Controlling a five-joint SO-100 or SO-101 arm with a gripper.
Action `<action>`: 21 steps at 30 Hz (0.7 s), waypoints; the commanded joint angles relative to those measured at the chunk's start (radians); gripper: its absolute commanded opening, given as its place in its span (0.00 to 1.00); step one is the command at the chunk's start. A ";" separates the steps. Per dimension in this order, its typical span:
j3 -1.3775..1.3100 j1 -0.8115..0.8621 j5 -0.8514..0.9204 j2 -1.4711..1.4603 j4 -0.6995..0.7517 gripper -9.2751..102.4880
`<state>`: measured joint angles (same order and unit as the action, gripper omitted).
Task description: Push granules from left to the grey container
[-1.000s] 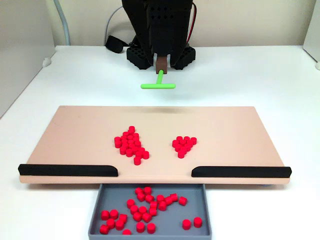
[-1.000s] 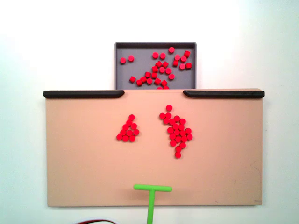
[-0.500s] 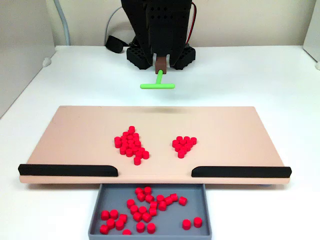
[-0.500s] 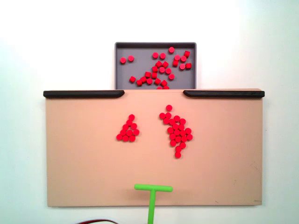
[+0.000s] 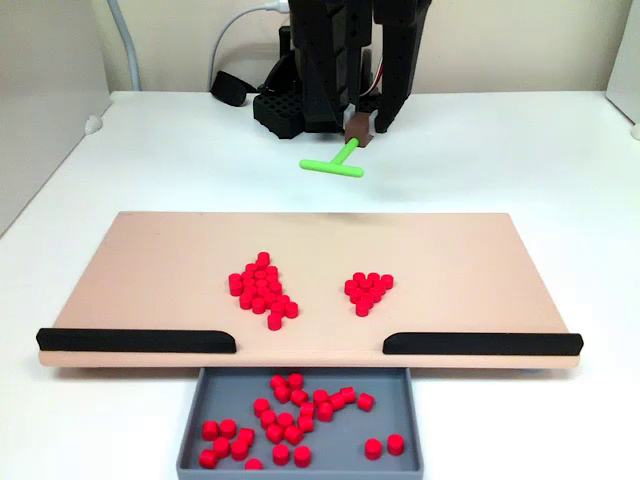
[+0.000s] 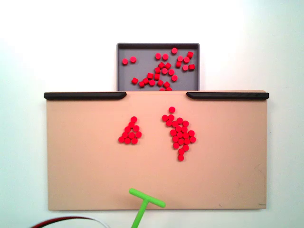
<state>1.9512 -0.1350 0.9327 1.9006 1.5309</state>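
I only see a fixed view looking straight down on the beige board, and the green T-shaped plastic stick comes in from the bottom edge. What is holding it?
Observer: In a fixed view, the green T-shaped plastic stick ends in a brown block held in the black arm's gripper.
Operator: Is its crossbar resting on the board?
Observer: It looks lifted clear, seen against the white table behind the beige board.
Operator: Does the board lie level with the shallow grey plastic tray?
Observer: No, its front edge sits higher and overhangs the shallow grey plastic tray.
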 commanded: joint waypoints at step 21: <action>-0.250 -0.181 -0.881 -0.215 -0.014 0.08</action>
<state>1.7733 -0.3099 0.1197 1.7165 1.5232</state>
